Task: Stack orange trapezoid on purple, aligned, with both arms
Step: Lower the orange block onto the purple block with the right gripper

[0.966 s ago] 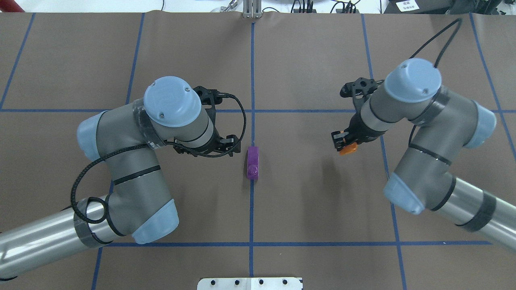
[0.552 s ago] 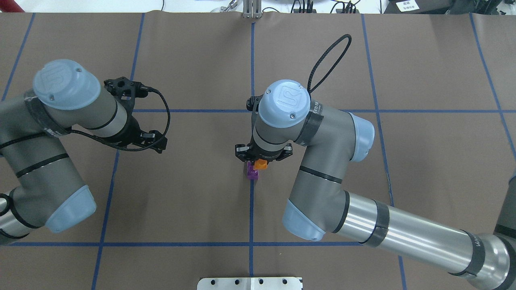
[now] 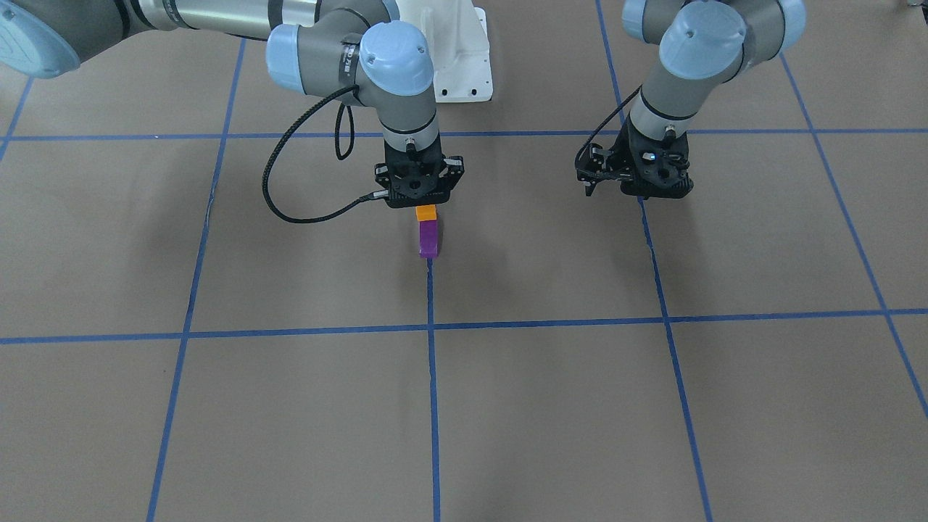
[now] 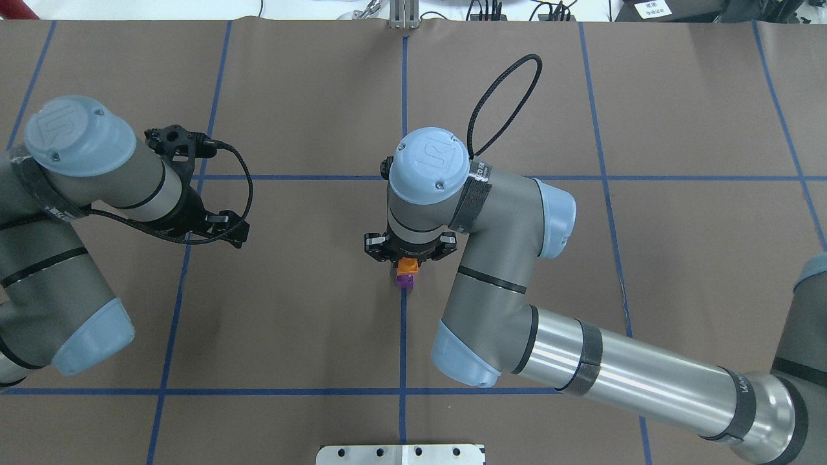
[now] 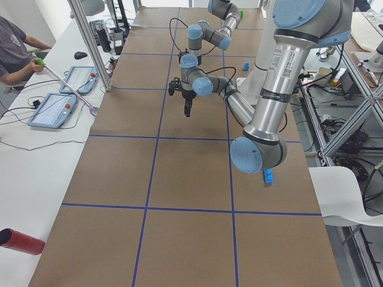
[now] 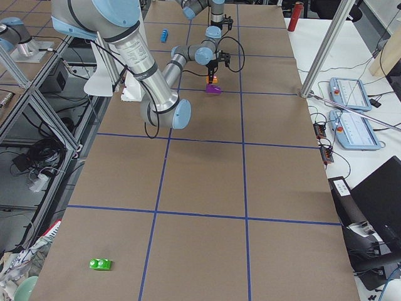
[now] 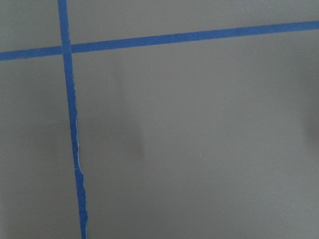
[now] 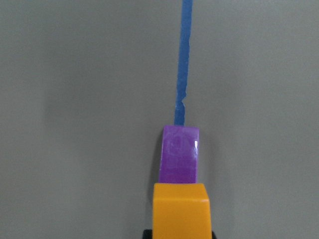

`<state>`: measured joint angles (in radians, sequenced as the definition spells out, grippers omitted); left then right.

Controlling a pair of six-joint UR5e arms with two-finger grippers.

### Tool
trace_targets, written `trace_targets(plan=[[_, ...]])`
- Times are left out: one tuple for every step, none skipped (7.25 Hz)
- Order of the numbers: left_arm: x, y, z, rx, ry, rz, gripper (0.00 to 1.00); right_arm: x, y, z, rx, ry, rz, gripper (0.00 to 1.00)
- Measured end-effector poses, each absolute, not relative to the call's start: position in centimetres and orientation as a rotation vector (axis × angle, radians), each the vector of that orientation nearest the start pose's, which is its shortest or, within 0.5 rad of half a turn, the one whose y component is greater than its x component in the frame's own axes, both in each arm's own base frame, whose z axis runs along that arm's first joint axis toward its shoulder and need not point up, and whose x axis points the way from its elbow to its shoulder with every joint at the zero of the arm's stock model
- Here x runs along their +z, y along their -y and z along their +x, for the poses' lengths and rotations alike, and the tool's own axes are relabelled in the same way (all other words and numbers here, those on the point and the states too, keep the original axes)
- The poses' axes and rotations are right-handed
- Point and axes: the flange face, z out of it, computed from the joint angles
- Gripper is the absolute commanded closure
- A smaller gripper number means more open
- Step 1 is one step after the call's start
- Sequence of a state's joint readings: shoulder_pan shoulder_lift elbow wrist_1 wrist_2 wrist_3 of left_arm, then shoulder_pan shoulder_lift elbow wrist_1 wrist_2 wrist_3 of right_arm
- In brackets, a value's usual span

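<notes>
Orange plastic shows between the fingers of the right gripper (image 4: pixel 408 261), which is closed on the orange trapezoid (image 4: pixel 407 265) and holds it from two opposite sides, pointing straight down. The purple (image 4: pixel 405 280) lies flat on the brown paper table (image 4: pixel 291 323), on a blue tape line (image 8: pixel 185 59) that runs on from one of its ends. In the right wrist view the orange trapezoid (image 8: pixel 180 209) sits directly over the near part of the purple (image 8: pixel 179 154) and is lined up with it side to side, with the purple's smooth end showing past it. The front-facing view shows the same order: right gripper (image 3: pixel 424 206) above, orange trapezoid (image 3: pixel 426 212) under it, and the purple (image 3: pixel 428 239) just below that. From these angles I cannot tell whether the two blocks touch or whether a small gap remains. The left gripper (image 4: pixel 223 227) hangs low over the table well apart from the purple, off to the robot's left, near a crossing of tape lines. Its fingers stand wide apart, and nothing shows between them in the front-facing view (image 3: pixel 629 183).
</notes>
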<state>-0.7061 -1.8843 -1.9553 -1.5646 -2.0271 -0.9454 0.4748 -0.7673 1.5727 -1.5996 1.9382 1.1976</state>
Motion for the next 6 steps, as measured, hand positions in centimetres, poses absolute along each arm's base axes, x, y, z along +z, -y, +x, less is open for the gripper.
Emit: trace_targets(plan=[[32.03,43.5,37.21,0.079,-0.803,0.075,0.01,17.31,41.32,-59.28,-0.049,0.837,-0.004,1.0],[32.04,43.5,37.21,0.077,-0.803,0.075,0.01,17.4,41.36,-59.4,-0.051,0.834,-0.004,1.0],[32.05,43.5,37.22,0.076,-0.802,0.075,0.01,17.51,41.37,-59.52,-0.054,0.832,-0.003,1.0],[32.07,43.49,37.21,0.075,-0.802,0.075,0.01,17.59,41.34,-59.67,-0.056,0.828,0.001,1.0],[32.09,43.48,37.2,0.074,-0.801,0.075,0.01,17.6,41.22,-59.82,-0.059,0.827,0.004,1.0],[32.1,43.49,37.19,0.073,-0.801,0.075,0.01,17.6,41.09,-59.94,-0.061,0.826,0.007,1.0]])
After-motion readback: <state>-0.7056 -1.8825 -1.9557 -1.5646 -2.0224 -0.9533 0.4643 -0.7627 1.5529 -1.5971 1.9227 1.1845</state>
